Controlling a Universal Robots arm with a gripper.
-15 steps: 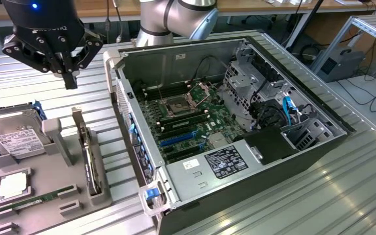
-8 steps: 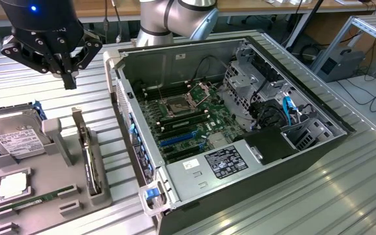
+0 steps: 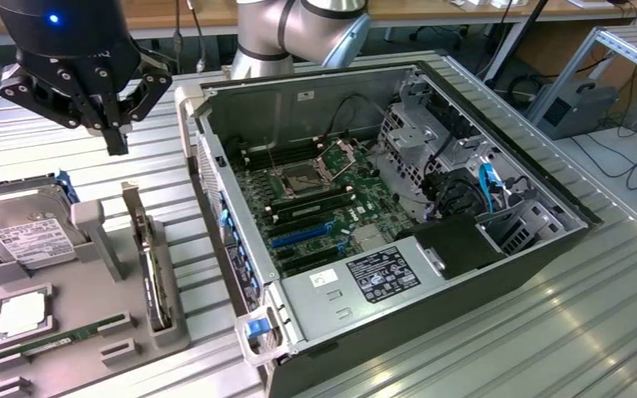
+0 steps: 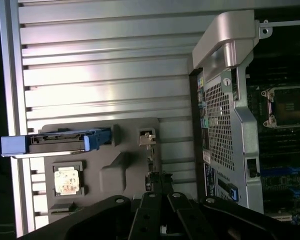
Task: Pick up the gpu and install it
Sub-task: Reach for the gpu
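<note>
UR arm [image 3: 296, 33] stands behind the PC case [image 3: 430, 274], grey joints bent at the top of the exterior view, wrist reaching over to that view's left. The tool [image 3: 117, 148] hangs pointing straight down, blue light lit on its black body, fingers pinched together w/ nothing between them. It hovers well above the tabletop [image 3: 540, 332], over the far end of the grey holder tray [image 3: 80, 307], touching nothing. In the wrist view the tool [image 4: 160, 192] shows as black linkages meeting in a closed V, tip lined up over the thin edge of the gpu [image 4: 150, 172].

The gpu [image 3: 150, 274] stands on its long edge in a slot of the tray, silver bracket end upright at the end nearest the tool. It sits apart from the case, between the case and the hard drive [image 3: 20, 236] (white label facing the exterior camera, blue carrier at its far side). Also on the tray: a square processor chip [image 3: 22, 315] and a green memory stick [image 3: 42, 344] nearer the camera.

The case lies on its side, open, motherboard [image 3: 308, 207] facing up w/ an open CPU socket [image 3: 296, 178] and blue slots.

Tabletop is ribbed aluminium slats, shiny under the lights. Behind it: wooden benches w/ hanging cables, an aluminium frame [image 3: 629, 50] at the exterior view's right, and a grey box [image 3: 579, 104] on the floor beside it
</note>
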